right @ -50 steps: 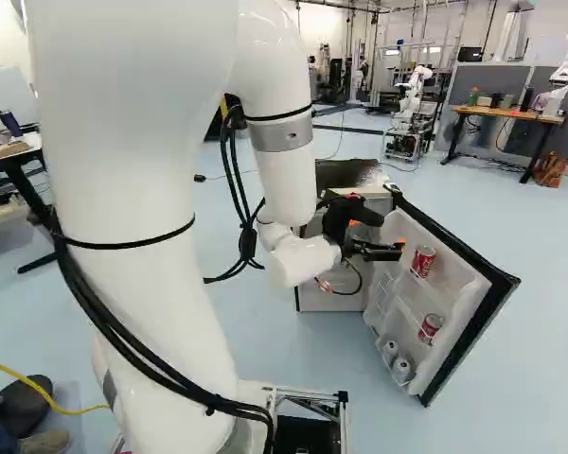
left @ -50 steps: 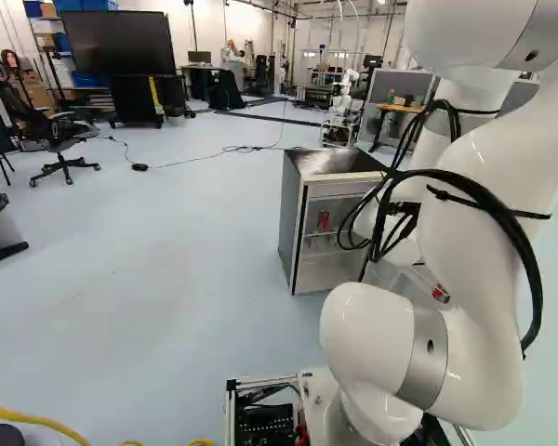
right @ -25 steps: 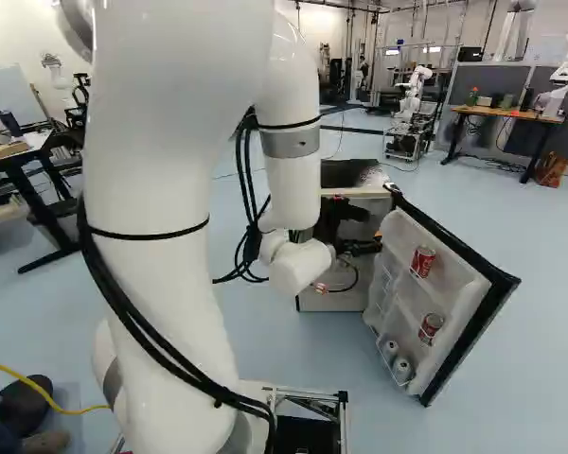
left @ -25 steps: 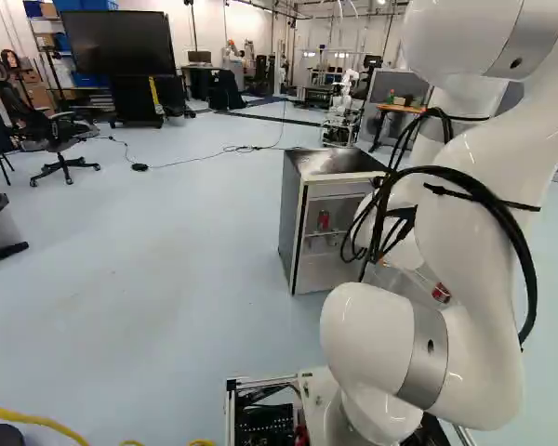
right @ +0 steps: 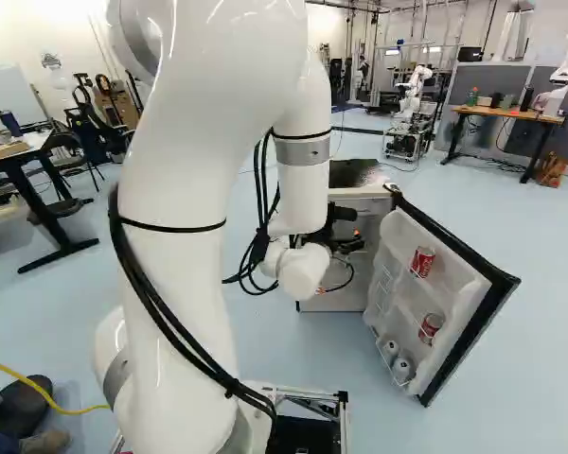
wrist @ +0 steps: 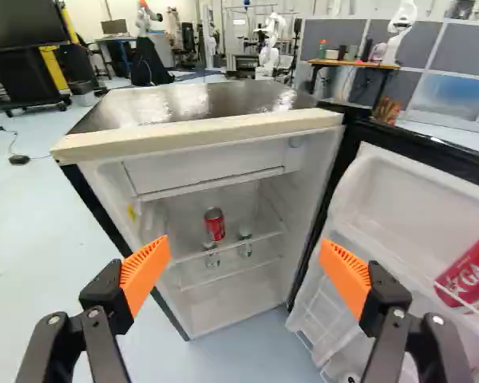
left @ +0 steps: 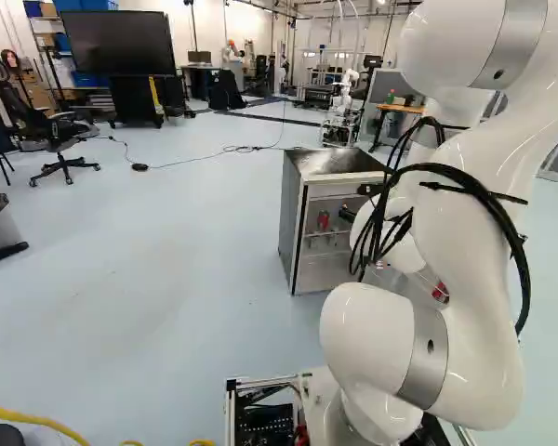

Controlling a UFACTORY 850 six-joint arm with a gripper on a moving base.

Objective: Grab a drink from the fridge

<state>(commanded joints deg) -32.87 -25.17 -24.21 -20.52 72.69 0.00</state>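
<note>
- Our tool (wrist: 244, 254) has its orange pads (wrist: 146, 271) spread well apart, nothing held between them.
- The red can (wrist: 215, 224) stands upright on a shelf inside the fridge (wrist: 195, 134), ahead of the tool and roughly in line with the gap between its fingers.
- A second red can (wrist: 468, 276) sits in the door (wrist: 383, 191), beside the tool.
- We expect the shelf can to be fairly light, smooth and perhaps slippery if chilled. We'd take it around mid-body with an even, modest squeeze (thin walls dent easily).
- Against the earlier frames, our arm (right: 180, 227) has swung the tool away from the door, more in front of the fridge's opening; the base, fridge and cans have not shifted.
</note>
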